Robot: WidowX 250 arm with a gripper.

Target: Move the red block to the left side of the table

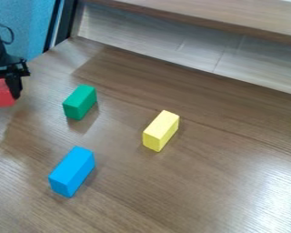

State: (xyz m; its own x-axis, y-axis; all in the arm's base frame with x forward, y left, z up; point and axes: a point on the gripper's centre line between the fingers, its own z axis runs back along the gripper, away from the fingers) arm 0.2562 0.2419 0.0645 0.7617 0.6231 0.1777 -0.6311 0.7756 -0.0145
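At the left edge of the frame, above centre, the black gripper (3, 90) hangs over the wooden tabletop (142, 191), its jaws clamped on the red block (2, 94). The green block (80, 102) lies nearby, to its right. The yellow block (161, 131) is noted near the frame's centre; the blue block (72, 172) sits at lower left, below the green one.
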